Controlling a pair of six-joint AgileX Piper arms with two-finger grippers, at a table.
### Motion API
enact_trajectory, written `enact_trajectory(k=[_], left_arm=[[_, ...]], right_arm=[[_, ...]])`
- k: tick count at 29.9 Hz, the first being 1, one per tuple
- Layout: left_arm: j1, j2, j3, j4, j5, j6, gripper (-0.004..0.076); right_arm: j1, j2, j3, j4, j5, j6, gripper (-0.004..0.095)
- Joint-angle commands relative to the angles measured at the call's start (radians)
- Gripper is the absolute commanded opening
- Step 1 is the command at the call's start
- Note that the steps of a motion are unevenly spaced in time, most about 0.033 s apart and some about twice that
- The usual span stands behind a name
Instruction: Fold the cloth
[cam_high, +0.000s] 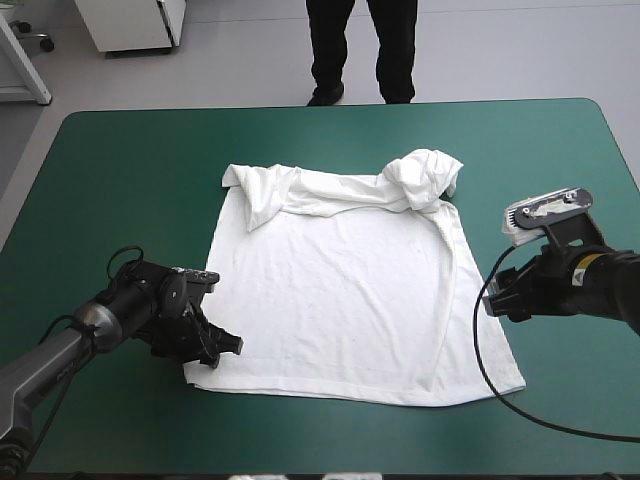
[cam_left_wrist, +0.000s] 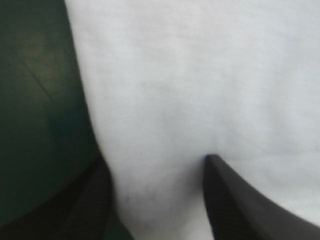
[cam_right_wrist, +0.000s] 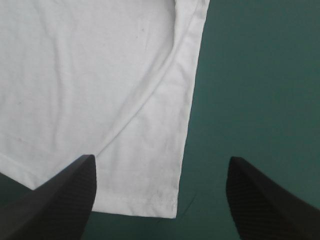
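Hem first: the T-shirt (cam_high: 340, 300) lies spread flat on the table's teal-green cover (cam_high: 120, 180), with its bottom hem running a little short of the near edge. It sits slightly right of the table's middle.

At the shirt's near-left corner is the left gripper (cam_high: 225, 345), low over the cloth, its arm reaching in from the table's near-left corner. In its own wrist view the two black fingers (cam_left_wrist: 240, 200) stand apart, not closed on anything. White fabric fills the gap between them. The shirt's side edge runs past the outer finger, with bare cover beyond it. I cannot tell whether the tips actually touch the cloth.

Over toward the table's right edge, the right gripper (cam_high: 500, 295) hovers just beside the shirt's right side edge, a bit farther from the near edge than the left one. Its fingers (cam_right_wrist: 60, 200) are spread wide and hold nothing. The hemmed corner and side edge of the shirt lie between them, so one finger is over white cloth and the other over bare cover. A long raised crease (cam_right_wrist: 145, 95) curves through the fabric just inside that side edge.

Farther back the shirt is less tidy. Its top edge is rumpled into a band of folds across the width. At the far-right end the cloth is bunched into a lump (cam_high: 425, 178), well short of the table's far edge.
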Motion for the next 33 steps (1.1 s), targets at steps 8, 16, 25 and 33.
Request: enact_trajectory(k=[8, 16, 25, 33], left_arm=[[-0.008, 0.075, 0.042, -0.093, -0.083, 0.055, -0.0009], [-0.008, 0.075, 0.042, -0.093, -0.072, 0.059, -0.0009], [-0.008, 0.070, 0.042, -0.093, -0.043, 0.061, -0.0009], [-0.008, 0.060, 0.042, -0.091, -0.020, 0.061, -0.0009]], right_arm=[[0.004, -0.056, 0.255, -0.004, -0.003, 0.015, 0.0671], [0.004, -0.046, 0.444, 0.006, -0.145, 0.049, 0.0671], [0.002, 0.050, 0.596, -0.025, -0.307, 0.087, 0.0671], [0.002, 0.239, 0.602, -0.019, -0.369, 0.092, 0.0671]])
